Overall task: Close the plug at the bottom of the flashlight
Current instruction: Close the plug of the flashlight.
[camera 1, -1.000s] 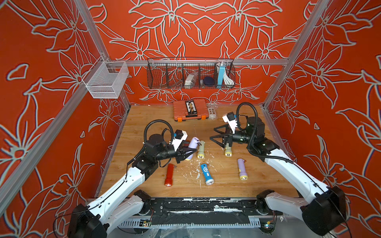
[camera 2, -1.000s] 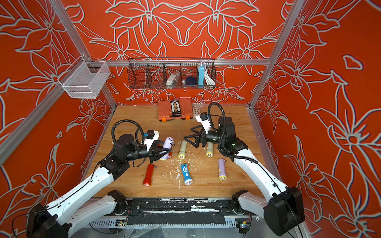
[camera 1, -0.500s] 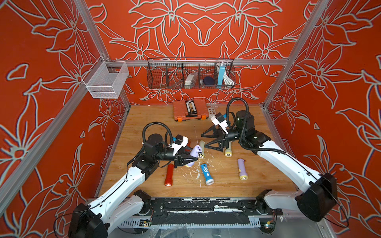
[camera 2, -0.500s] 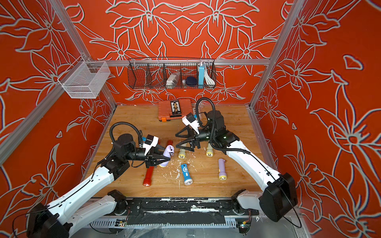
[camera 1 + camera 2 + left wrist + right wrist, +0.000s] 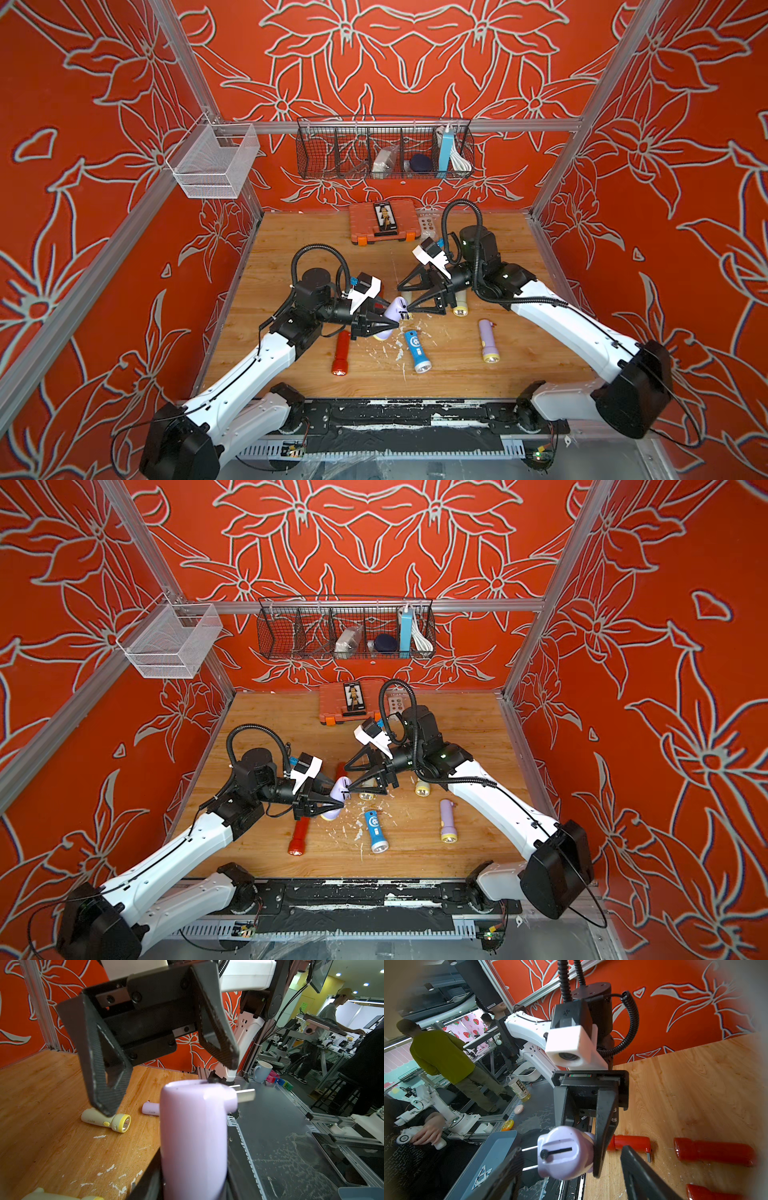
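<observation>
Left arm (image 5: 266, 357) and right arm (image 5: 552, 316): white link shells, black joints, ribbed black cables (image 5: 318, 247). Fingers (image 5: 91, 1059): black, triangular, weave-textured, on a screwed black mount (image 5: 158, 995) under a white camera housing (image 5: 569, 1045).

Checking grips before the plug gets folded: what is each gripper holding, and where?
Left gripper clamps the lavender flashlight around its barrel, its plug sticking out. Right gripper is open beside the plug, holding nothing.

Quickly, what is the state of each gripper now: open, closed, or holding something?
Left gripper: closed, holding the lilac flashlight.
Right gripper: open, holding nothing.
</observation>
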`<state>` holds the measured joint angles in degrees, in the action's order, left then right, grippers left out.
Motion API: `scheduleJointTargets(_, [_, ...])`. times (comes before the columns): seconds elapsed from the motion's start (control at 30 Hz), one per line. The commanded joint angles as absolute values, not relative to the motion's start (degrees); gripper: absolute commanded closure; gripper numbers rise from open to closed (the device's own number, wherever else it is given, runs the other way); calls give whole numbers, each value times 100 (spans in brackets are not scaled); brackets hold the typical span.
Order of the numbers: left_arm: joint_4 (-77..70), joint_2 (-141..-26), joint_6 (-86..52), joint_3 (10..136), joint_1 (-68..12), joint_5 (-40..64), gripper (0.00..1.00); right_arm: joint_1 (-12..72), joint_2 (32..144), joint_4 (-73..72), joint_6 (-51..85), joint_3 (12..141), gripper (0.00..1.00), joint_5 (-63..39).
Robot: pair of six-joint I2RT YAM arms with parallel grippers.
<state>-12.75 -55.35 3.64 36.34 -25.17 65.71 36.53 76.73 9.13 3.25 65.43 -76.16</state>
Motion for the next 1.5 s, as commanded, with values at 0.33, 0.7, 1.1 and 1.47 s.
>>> scheduleJointTargets(0.33, [-1328,-5519,458,3861,-2496,6713,100,3806,7834,1053,58,6771,35,-7694])
scheduleJointTargets(0.7, [-1289,-5527,466,3887,-2496,6724,100,3814,7782,1341,-161,6957,28,-7697])
scheduleJointTargets(1.1, [-1257,-5537,435,3936,-2497,6763,100,3817,8100,1521,-176,7093,37,-7772])
scheduleJointTargets(1.47, [-1231,-5514,441,3960,-2497,6798,100,3819,8209,1547,-229,7172,52,-8027])
